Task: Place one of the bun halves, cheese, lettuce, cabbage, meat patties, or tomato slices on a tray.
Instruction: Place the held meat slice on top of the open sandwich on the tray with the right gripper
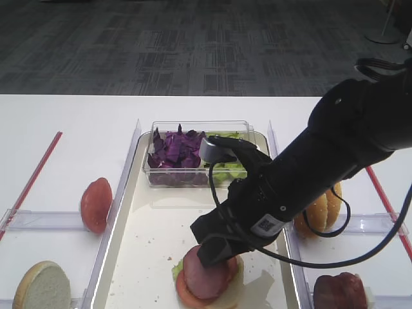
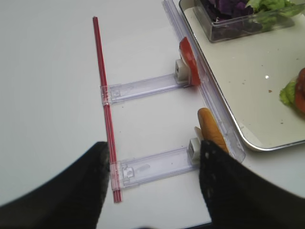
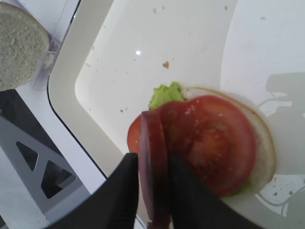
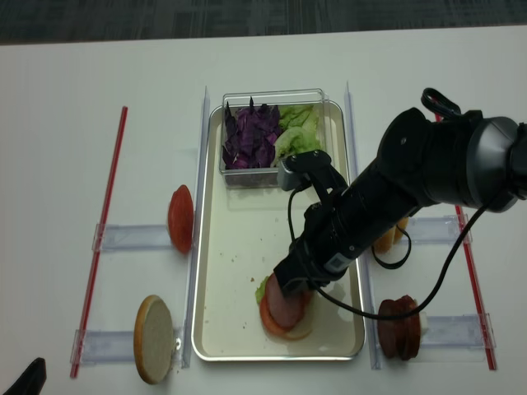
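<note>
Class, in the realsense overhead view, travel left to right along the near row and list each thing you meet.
Red strip → pale bun half → tray rim → stacked burger → meat patties → right red strip.

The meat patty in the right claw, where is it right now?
In the right wrist view the meat patty stands on edge between the right claw fingers, low over the tomato slice stacked on the tray.

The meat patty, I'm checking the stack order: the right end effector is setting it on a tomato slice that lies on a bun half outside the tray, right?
Not outside. The meat patty, between the right end effector's jaws, is over the tomato slice on a bun half that lies inside the tray; both high views show it. The rest holds.
</note>
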Robot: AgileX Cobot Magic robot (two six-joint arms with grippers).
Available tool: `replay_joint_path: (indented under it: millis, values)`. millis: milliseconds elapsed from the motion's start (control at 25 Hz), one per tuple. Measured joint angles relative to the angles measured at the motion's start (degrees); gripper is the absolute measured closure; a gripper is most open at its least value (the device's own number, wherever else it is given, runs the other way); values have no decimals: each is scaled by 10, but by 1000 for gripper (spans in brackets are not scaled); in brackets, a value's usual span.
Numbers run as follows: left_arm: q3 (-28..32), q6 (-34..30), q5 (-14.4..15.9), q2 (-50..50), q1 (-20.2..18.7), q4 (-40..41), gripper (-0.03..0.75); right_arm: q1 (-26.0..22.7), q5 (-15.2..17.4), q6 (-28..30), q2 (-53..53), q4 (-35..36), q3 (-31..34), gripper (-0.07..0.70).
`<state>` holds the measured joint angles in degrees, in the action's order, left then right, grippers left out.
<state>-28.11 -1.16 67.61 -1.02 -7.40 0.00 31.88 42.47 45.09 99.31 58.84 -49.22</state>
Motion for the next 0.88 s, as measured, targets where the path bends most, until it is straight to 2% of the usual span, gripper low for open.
replay_joint_path:
  millis: [320, 680, 880]
  values:
    - [0, 0, 0, 0, 0, 0, 332, 0, -23, 5, 0, -3, 0, 342]
    - [0, 0, 0, 0, 0, 0, 332, 0, -87, 6, 0, -21, 0, 332]
    - [0, 0, 0, 0, 0, 0, 332, 0, -107, 6, -7, -37, 0, 331]
